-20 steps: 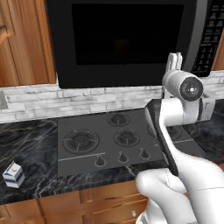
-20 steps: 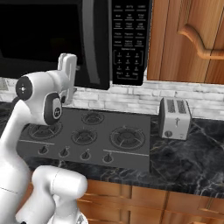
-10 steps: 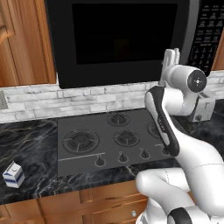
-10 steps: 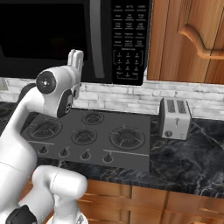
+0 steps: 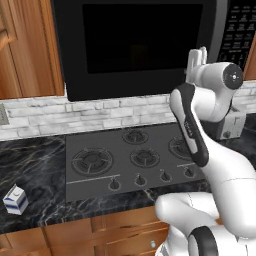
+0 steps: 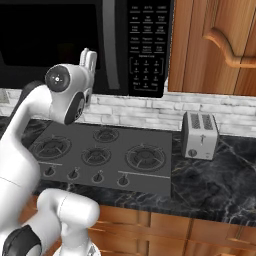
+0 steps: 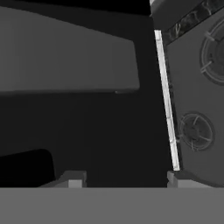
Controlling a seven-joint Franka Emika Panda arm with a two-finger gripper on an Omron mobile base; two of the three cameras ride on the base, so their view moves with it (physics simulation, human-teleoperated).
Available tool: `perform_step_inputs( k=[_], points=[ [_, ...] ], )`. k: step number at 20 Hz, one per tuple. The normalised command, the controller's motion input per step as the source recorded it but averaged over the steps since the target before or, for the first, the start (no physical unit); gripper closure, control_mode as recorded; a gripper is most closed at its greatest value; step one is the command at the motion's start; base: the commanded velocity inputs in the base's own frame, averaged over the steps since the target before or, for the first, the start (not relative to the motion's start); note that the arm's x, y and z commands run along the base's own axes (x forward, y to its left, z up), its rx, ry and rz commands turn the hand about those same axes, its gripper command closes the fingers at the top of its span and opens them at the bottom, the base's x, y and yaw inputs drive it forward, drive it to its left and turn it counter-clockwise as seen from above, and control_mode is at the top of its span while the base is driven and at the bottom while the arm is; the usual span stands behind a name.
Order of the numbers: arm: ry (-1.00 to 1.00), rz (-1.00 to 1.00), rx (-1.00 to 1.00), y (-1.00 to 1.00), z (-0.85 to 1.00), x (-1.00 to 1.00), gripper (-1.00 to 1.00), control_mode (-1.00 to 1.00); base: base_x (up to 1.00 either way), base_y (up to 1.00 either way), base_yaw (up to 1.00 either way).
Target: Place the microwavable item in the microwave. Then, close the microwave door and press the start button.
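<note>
**Claw raised at the closed microwave door**

The microwave [image 5: 140, 45] hangs above the stove [image 5: 135, 157], and its door [image 6: 55, 40] is shut flat against the front. The gripper [image 5: 196, 59] points forward just before the door's lower right part, near the long handle [image 6: 111, 45]; the keypad [image 6: 146, 45] lies further right. In the hand view its fingertips [image 7: 72, 178] stand wide apart with nothing between them. A milk carton [image 5: 15, 199] sits on the counter [image 5: 30, 165] at left, a toaster [image 6: 200, 135] at right.
</note>
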Motion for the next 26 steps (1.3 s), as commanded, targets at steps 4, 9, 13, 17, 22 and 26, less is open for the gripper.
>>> perform_step_inputs(
  k=[4, 9, 13, 17, 22, 26],
  points=[
    [0.13, 0.07, 0.00, 0.29, -0.19, 0.62, -1.00, -1.00, 0.00, 0.00, 0.00],
    [0.04, 0.07, 0.00, 0.22, -0.17, 0.45, -1.00, -1.00, 0.00, 0.00, 0.00],
    [0.00, 0.03, 0.00, 0.27, -0.01, -0.41, -1.00, -1.00, 0.00, 0.00, 0.00],
    [0.00, 0.06, 0.00, 0.23, 0.07, -0.94, -1.00, -1.00, 0.00, 0.00, 0.00],
    [0.00, 0.05, 0.00, 0.21, 0.43, -0.89, -1.00, -1.00, 0.00, 0.00, 0.00],
    [0.00, 0.00, 0.06, -0.03, 0.56, -1.00, -1.00, -1.00, 0.00, 0.00, 0.00]
  ],
)
